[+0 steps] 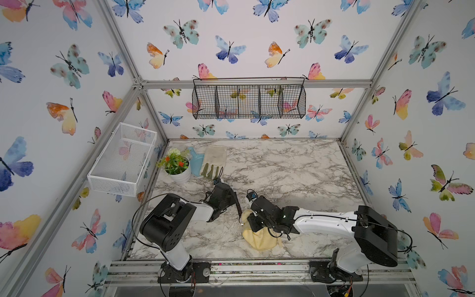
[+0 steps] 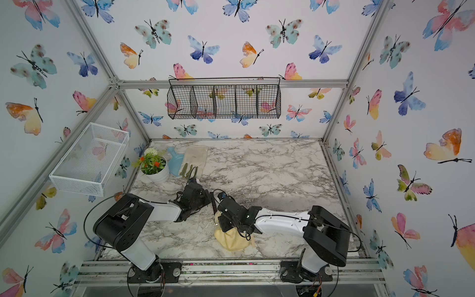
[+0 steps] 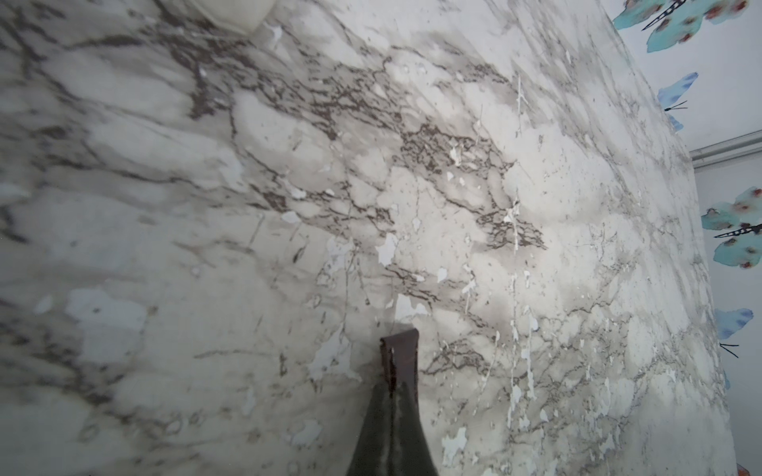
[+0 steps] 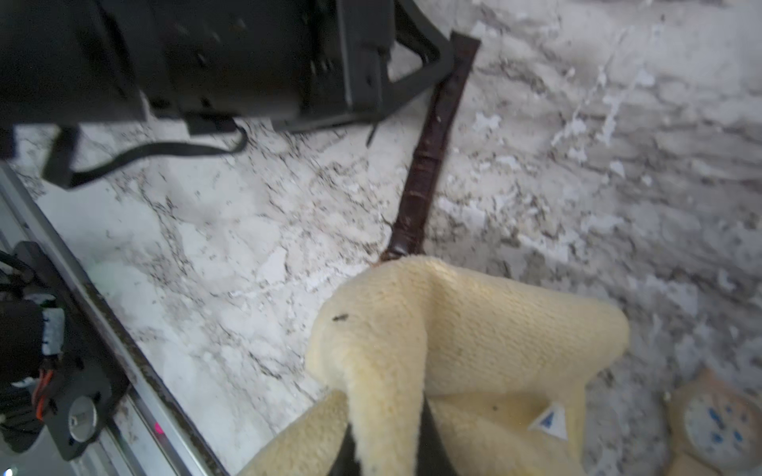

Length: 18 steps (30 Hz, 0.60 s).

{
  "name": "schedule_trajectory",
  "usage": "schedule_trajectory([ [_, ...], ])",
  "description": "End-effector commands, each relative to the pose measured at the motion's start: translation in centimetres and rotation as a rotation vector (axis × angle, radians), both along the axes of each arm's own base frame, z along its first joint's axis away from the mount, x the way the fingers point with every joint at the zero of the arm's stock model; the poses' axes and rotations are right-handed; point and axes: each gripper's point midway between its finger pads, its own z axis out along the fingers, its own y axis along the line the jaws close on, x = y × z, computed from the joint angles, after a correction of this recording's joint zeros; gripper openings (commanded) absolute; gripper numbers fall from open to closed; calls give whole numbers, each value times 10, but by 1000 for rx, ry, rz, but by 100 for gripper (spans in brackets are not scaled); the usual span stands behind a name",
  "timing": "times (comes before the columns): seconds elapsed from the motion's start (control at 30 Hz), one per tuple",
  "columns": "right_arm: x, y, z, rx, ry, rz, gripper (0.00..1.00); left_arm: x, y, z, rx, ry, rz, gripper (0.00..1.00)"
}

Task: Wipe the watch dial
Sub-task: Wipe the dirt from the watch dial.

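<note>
A dark brown watch strap (image 4: pixel 429 156) lies on the marble table (image 1: pixel 295 167), and its near end runs under a yellow cloth (image 4: pixel 474 329). The dial is hidden beneath that cloth. My left gripper (image 3: pixel 396 385) is shut on the strap's far end (image 3: pixel 402 354), which also shows in both top views (image 1: pixel 237 203) (image 2: pixel 213 204). My right gripper (image 4: pixel 385 449) is shut on a fold of the cloth (image 1: pixel 259 239) and holds it above the table. Both grippers (image 1: pixel 235 198) (image 1: pixel 250 218) are close together near the table's front middle.
A potted plant (image 1: pixel 177 164), a blue scoop (image 1: pixel 196 162) and gloves (image 1: pixel 213 162) sit at the back left. A white mesh basket (image 1: pixel 123 159) hangs on the left wall, and a black wire basket (image 1: pixel 249 100) on the back wall. A blurred round pale object (image 4: pixel 717 424) lies beside the cloth.
</note>
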Motion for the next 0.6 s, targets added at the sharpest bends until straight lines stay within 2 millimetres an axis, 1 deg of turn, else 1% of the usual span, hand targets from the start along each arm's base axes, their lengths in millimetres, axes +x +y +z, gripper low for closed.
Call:
schedule_trajectory([
  [0.0, 4, 24, -11, -23, -7, 56, 2, -64, 36, -69, 146, 297, -2, 0],
  [0.13, 7, 37, -37, -67, 19, 76, 2, -65, 35, -68, 130, 297, -4, 0],
  [0.23, 5, 35, -51, -81, 38, 71, 2, -65, 37, -68, 131, 293, -1, 0],
  [0.33, 1, 25, -58, -84, 47, 56, 2, -65, 41, -68, 136, 292, 9, 0],
  [0.5, -5, -1, -64, -104, 49, 17, 2, -66, 48, -73, 154, 299, 22, 0],
  [0.57, -9, -15, -65, -118, 51, 2, 2, -66, 51, -74, 158, 299, 29, 0],
])
